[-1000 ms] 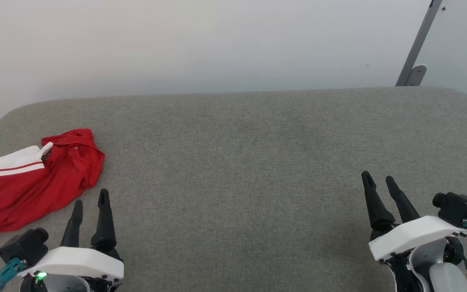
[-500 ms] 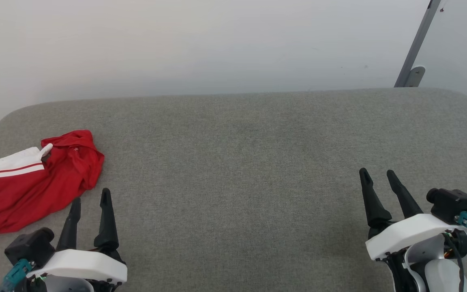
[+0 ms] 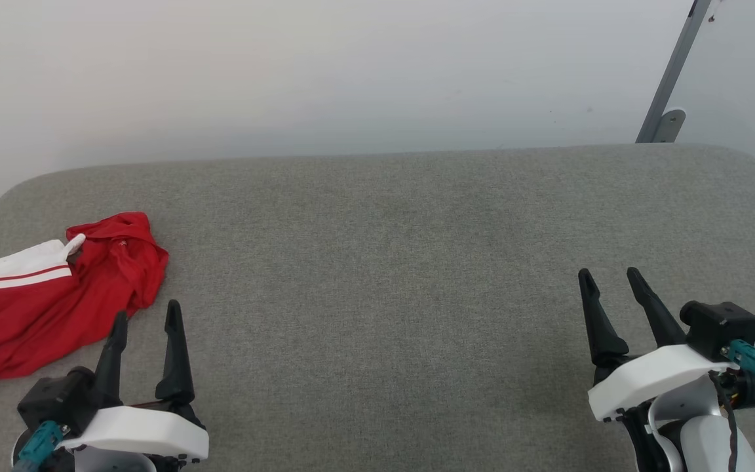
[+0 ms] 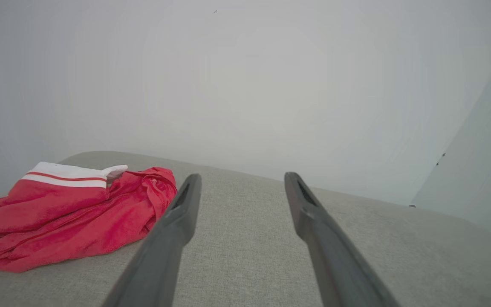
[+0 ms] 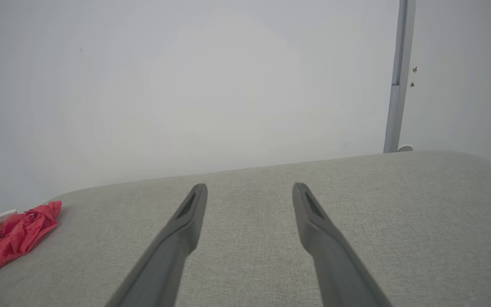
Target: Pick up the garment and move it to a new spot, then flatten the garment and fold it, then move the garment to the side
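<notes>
The garment (image 3: 56, 295) lay crumpled in a heap at the near left corner of the grey cushion (image 3: 384, 249), its red body bunched up and a white sleeve with red stripe trim showing on the heap's far side. The left gripper (image 3: 146, 310) was over the cushion's near left part, just beside the heap. Its two dark fingers were spread wide with nothing between them, and the outer one did not touch the red cloth. The right gripper (image 3: 609, 271) was over the cushion's near right part, well apart from the garment, fingers likewise wide apart and empty. A pale wall (image 3: 286, 65) rose behind the cushion's far edge
</notes>
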